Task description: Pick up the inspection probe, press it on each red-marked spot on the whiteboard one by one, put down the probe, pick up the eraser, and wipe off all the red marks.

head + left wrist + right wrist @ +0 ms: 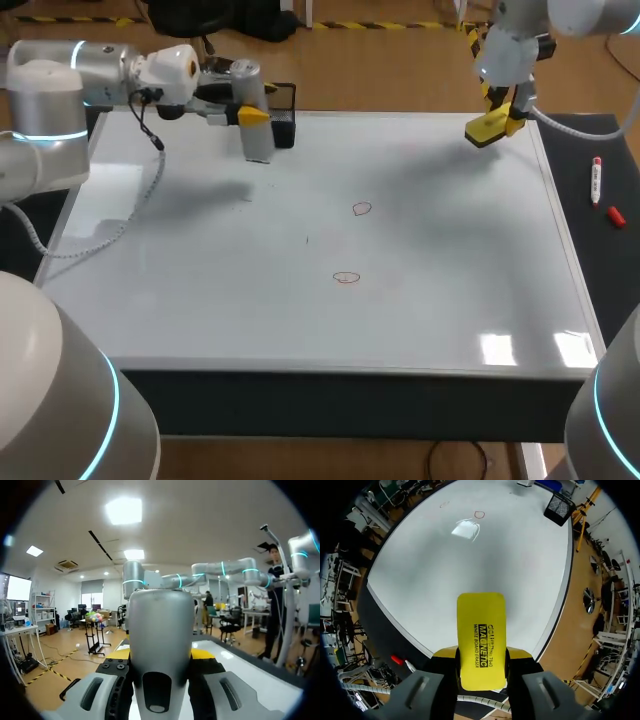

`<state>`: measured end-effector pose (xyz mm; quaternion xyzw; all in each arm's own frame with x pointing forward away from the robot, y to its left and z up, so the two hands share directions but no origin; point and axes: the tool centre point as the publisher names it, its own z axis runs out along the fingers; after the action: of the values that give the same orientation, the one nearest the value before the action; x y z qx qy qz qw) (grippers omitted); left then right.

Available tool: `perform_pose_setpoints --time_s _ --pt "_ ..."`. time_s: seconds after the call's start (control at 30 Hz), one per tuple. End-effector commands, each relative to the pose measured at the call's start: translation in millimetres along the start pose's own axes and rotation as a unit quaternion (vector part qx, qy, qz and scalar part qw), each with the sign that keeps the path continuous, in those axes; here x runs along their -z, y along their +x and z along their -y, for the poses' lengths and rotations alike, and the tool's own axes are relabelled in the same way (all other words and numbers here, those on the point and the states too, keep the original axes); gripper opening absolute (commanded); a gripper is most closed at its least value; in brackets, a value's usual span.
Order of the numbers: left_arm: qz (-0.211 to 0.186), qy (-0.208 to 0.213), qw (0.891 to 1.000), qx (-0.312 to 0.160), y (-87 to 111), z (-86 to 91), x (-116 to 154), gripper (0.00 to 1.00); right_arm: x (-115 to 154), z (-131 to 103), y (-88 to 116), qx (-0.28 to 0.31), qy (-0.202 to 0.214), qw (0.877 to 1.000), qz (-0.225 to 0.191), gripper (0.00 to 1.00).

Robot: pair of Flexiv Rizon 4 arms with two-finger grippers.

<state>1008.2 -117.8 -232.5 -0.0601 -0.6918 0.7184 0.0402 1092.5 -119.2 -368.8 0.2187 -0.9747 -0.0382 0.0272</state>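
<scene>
both hands [252,116] [492,128] full, seemingly: probe [258,145], eraser [481,625]

table [612,270] — whiteboard [450,290], two red marks [361,208] | right strip — marker [597,181], red cap [615,216]

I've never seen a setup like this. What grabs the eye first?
Two robot arms each hold a tool over a big whiteboard. The right gripper is shut on a bright yellow eraser above the far right corner. The left gripper is shut on a grey cylindrical probe at the far left edge. Near the board's middle are two small red marks, a farther one and a nearer one.
</scene>
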Motion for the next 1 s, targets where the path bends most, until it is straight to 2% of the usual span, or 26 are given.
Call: perform_pose_setpoints --time_s 0.03,0.27,0.5,0.73,1.0 --pt "-0.011 0.002 1.000 -0.003 6.1 3.1 -25 0.00 1 0 0 0.001 0.001 1.000 -0.001 0.00" --pt "-0.073 0.003 0.997 -0.009 22.0 7.2 -74 0.00 1 0 0 0.001 0.001 1.000 -0.001 0.00" --pt "-0.103 0.017 0.995 -0.004 30.9 4.9 -106 0.00 1 0 0 0.001 0.001 1.000 -0.001 0.00" --pt "-0.131 0.017 0.991 0.014 38.6 -14.3 -136 0.00 1 0 0 0.001 0.001 1.000 -0.001 0.00" --pt "-0.143 0.015 0.989 0.026 44.3 -30.0 -158 0.00 1 0 0 0.001 0.001 1.000 -0.001 0.00"
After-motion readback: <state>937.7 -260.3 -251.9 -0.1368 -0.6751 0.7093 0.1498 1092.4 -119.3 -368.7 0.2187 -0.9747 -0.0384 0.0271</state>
